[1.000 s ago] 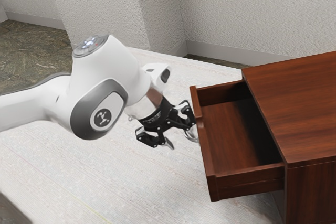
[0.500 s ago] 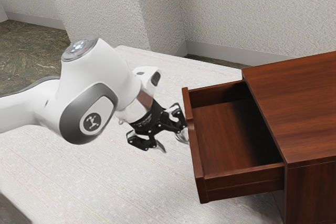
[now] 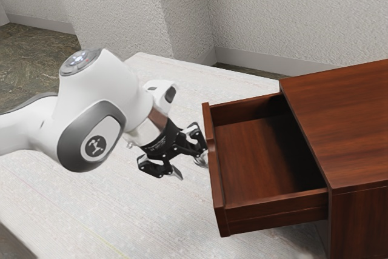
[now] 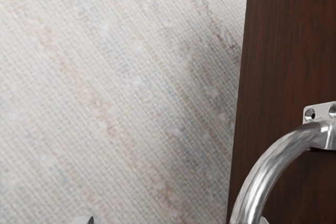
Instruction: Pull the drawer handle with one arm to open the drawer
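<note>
A dark wooden drawer (image 3: 267, 162) stands pulled well out of its cabinet (image 3: 345, 119), and its inside is bare. On the drawer front (image 3: 213, 168) is a curved silver handle (image 3: 200, 161). My black gripper (image 3: 197, 148) sits against that front from the exterior view's left, its fingers spread open, one of them at the handle. In the wrist view the handle (image 4: 273, 166) arcs from its screw plate on the dark drawer front (image 4: 283, 51), right under my hand.
Pale woven carpet (image 3: 121, 210) covers the floor under the arm and drawer. Textured walls with a corner column (image 3: 182, 10) stand behind. The cabinet top reaches the exterior view's right edge.
My arm has drawn back toward the exterior view's left with the handle, and the drawer has slid farther out of the cabinet with it.
</note>
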You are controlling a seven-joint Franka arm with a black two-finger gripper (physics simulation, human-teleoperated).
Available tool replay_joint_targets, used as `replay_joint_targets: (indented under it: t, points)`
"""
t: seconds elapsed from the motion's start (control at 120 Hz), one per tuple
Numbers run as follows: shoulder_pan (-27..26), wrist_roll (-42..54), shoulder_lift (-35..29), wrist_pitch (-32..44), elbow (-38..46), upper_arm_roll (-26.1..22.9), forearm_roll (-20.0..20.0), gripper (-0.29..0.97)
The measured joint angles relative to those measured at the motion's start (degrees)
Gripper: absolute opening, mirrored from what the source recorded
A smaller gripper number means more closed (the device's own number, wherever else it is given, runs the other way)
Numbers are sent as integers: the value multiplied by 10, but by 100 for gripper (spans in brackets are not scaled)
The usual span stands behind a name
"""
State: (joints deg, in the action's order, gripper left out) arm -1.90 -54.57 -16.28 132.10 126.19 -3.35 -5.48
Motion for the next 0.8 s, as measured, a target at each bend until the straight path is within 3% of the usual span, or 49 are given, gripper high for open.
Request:
replay_joint_targets:
  t: [0.8]
  points:
    - [-4, 2, -8, 23, -1, 0, 4, 33]
